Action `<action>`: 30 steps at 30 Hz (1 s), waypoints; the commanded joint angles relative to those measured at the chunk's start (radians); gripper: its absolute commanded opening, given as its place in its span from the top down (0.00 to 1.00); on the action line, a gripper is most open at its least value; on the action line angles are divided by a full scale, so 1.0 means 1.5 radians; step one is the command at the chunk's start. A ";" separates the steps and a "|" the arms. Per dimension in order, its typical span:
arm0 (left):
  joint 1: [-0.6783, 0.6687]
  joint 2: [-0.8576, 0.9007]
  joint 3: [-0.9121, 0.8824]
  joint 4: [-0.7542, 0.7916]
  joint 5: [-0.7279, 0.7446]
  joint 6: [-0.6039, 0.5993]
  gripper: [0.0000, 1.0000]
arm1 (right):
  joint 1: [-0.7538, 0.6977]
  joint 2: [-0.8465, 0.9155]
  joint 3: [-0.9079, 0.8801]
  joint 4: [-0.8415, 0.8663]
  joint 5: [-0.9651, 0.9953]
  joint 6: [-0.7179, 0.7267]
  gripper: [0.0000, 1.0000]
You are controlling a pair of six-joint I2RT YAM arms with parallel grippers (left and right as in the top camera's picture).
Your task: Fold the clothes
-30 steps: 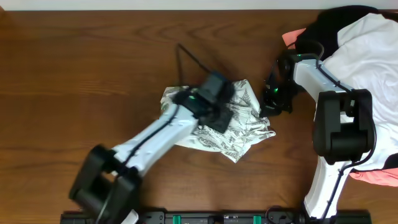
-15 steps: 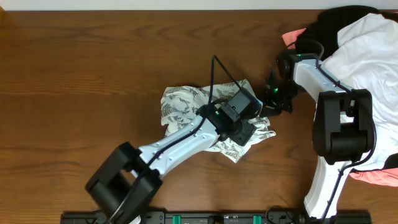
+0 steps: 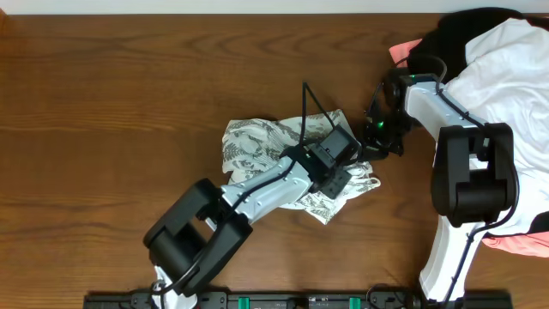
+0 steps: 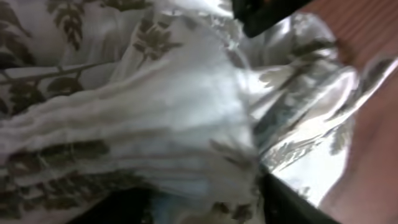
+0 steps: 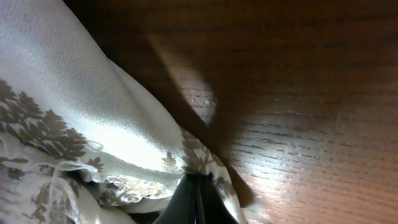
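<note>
The clothes (image 3: 257,150), a white garment printed with grey-green ferns, lie crumpled at the table's middle. My left gripper (image 3: 343,176) is pressed down into their right part. In the left wrist view the clothes (image 4: 155,112) fill the frame, blurred. A thick bunch of fabric sits between the two dark fingers (image 4: 286,199), which stand apart, so my left gripper (image 4: 199,205) is open. My right gripper (image 3: 375,144) sits at the garment's right edge. In the right wrist view my right gripper (image 5: 198,180) is shut on the hem of the clothes (image 5: 62,93), just above the wood.
A pile of other garments lies at the back right: plain white (image 3: 506,60), black (image 3: 463,30) and coral pink (image 3: 401,51). More coral cloth (image 3: 515,245) lies beside the right arm's base. A black cable (image 3: 309,107) arches over the left gripper. Bare wooden table (image 3: 103,103) spreads to the left.
My left gripper has swept right across the garment to its right part, and its jaws have narrowed around the fabric. The right gripper has not moved.
</note>
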State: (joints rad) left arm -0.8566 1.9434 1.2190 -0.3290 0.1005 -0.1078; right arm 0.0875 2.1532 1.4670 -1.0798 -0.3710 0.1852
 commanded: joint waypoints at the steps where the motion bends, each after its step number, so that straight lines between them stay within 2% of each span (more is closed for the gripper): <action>1: 0.000 0.019 0.006 -0.001 -0.023 0.006 0.53 | 0.004 0.031 -0.010 0.014 0.085 -0.007 0.99; 4: 0.000 0.019 0.006 -0.001 -0.029 0.006 0.65 | 0.004 0.031 -0.010 0.014 0.085 -0.007 0.99; 7: 0.000 0.018 0.006 -0.001 -0.052 0.007 0.92 | 0.004 0.031 -0.010 0.014 0.085 -0.007 0.99; 8: 0.000 0.016 0.006 -0.002 -0.062 0.007 0.94 | 0.004 0.031 -0.010 0.014 0.085 -0.007 0.99; 14: 0.004 -0.038 0.007 -0.031 -0.121 0.007 0.94 | 0.003 0.031 -0.010 0.014 0.085 -0.007 0.99; 20: 0.053 -0.188 0.007 -0.099 -0.233 0.006 0.94 | 0.001 0.031 -0.010 0.014 0.085 -0.008 0.99; 25: 0.178 -0.315 0.007 -0.150 -0.242 0.006 0.94 | -0.007 0.031 -0.010 0.010 0.086 -0.008 0.99; 30: 0.331 -0.364 0.007 -0.211 -0.242 0.006 0.94 | -0.025 0.031 -0.010 0.004 0.092 -0.012 0.99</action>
State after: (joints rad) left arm -0.4454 1.4036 1.2236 -0.6132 -0.2302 -0.1005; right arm 0.0841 2.1532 1.4670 -1.0824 -0.3702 0.1780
